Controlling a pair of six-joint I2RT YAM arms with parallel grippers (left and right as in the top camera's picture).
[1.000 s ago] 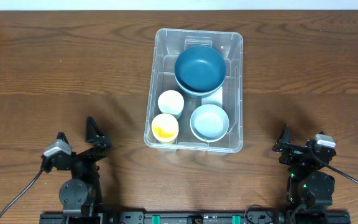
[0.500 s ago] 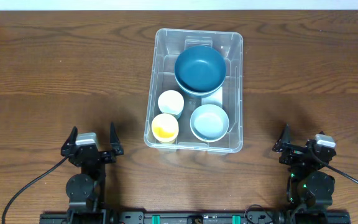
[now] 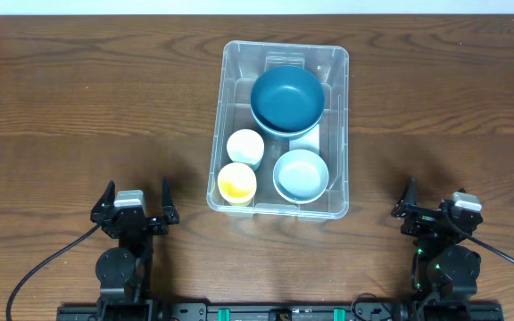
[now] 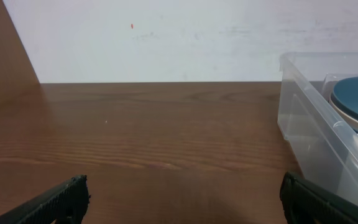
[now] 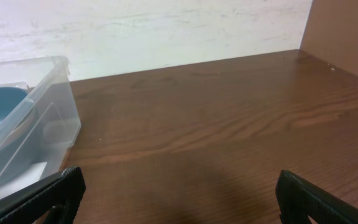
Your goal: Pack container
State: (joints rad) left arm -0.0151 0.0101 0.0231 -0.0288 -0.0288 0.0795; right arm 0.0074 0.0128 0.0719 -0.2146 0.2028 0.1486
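The clear plastic container (image 3: 224, 116) stands in the middle of the table. Inside it are a dark blue bowl (image 3: 286, 100), a light blue bowl (image 3: 301, 175), a white cup (image 3: 245, 147) and a yellow cup (image 3: 236, 183). My left gripper (image 3: 136, 189) rests at the near left, open and empty, apart from the container. My right gripper (image 3: 435, 198) rests at the near right, also open and empty. In the left wrist view the container (image 4: 309, 118) is at the right, beyond the open left gripper (image 4: 182, 193). In the right wrist view the container (image 5: 48, 118) is at the left of the right gripper (image 5: 179, 190).
A white wall (image 4: 166, 37) runs behind the far edge of the wooden table (image 3: 78, 98). Both arm bases sit along the near edge, with cables trailing from them.
My left gripper has swung from an angled pose to point straight at the far edge and shifted slightly right. The right arm and the container's contents are unchanged.
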